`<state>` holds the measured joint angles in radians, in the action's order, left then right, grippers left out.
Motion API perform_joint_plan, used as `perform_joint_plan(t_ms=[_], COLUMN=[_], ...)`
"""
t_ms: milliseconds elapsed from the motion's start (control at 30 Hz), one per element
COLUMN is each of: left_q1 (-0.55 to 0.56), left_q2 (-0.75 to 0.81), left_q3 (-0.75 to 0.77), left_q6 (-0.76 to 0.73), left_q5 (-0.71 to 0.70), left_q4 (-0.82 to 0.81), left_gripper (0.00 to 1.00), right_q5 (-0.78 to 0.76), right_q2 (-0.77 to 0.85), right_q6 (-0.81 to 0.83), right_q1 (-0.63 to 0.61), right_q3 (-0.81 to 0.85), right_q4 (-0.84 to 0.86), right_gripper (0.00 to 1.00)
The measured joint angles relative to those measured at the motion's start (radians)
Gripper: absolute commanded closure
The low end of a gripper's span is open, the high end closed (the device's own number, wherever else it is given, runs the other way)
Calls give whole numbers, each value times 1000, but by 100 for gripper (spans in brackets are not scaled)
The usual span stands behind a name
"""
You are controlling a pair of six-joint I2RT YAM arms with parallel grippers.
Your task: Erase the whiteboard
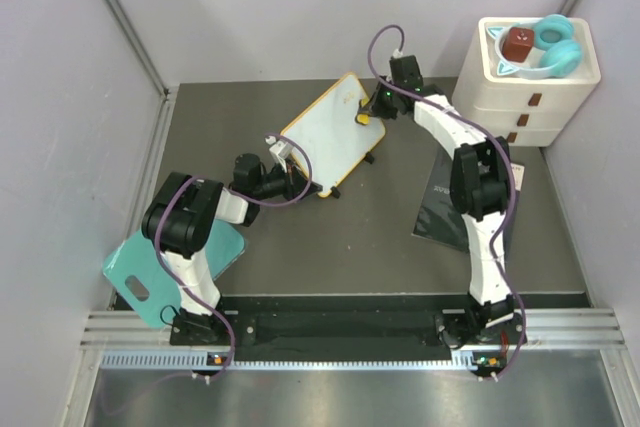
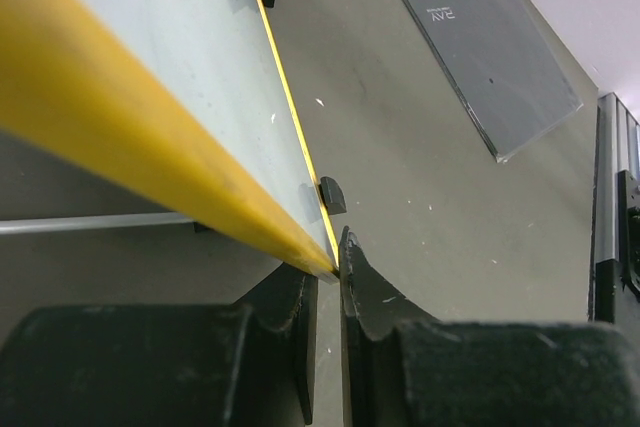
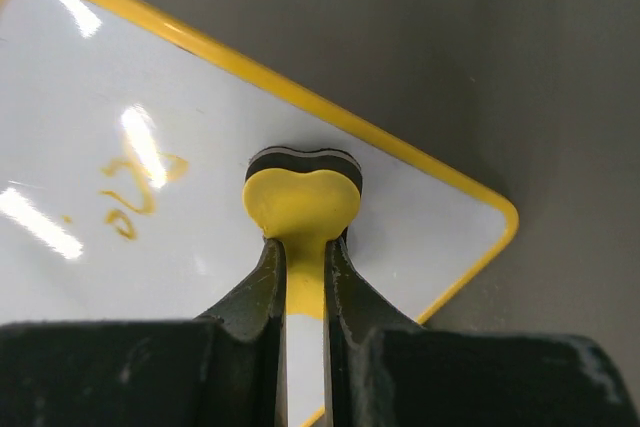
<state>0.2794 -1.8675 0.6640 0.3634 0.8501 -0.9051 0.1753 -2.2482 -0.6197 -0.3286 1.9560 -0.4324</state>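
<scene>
The whiteboard point(image 1: 325, 137), white with a yellow frame, stands tilted at mid-table, its black feet showing. Orange handwriting point(image 3: 135, 192) remains on its surface point(image 3: 150, 277). My right gripper point(image 1: 372, 110) is shut on a yellow heart-shaped eraser point(image 3: 303, 202), whose dark pad lies against the board near its far right corner. My left gripper point(image 1: 305, 185) is at the board's near corner. In the left wrist view its fingertips point(image 2: 330, 272) pinch the yellow frame edge point(image 2: 130, 137) of the whiteboard point(image 2: 180, 57).
A dark sheet with a white label point(image 1: 440, 209) lies right of the board point(image 2: 480, 47). A teal cutting board point(image 1: 145, 272) lies by the left arm's base. A white drawer unit point(image 1: 530, 82) at the back right carries teal headphones point(image 1: 556, 45) and a red-brown block point(image 1: 517, 44).
</scene>
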Motion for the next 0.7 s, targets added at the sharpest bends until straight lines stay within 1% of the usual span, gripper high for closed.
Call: perform_joint_plan(t_ms=[100, 233, 367, 567, 700], left_q1=[0, 0, 0, 0, 0], left_q2=[0, 0, 0, 0, 0], left_q3=[0, 0, -3, -3, -3], left_q6=[4, 4, 8, 26, 47], left_q5=[2, 2, 1, -3, -4], left_q4=[0, 0, -2, -2, -2], left_gripper=[100, 100, 100, 100, 100], right_q5=[38, 64, 69, 78, 69], right_q2=[-28, -35, -40, -74, -83], right_q6=[7, 26, 37, 65, 77], right_q1=[0, -10, -35, -80, -95], right_q3=[72, 104, 141, 242, 253], right_q4=[9, 40, 51, 52, 60], right_gripper=[100, 100, 100, 100, 100])
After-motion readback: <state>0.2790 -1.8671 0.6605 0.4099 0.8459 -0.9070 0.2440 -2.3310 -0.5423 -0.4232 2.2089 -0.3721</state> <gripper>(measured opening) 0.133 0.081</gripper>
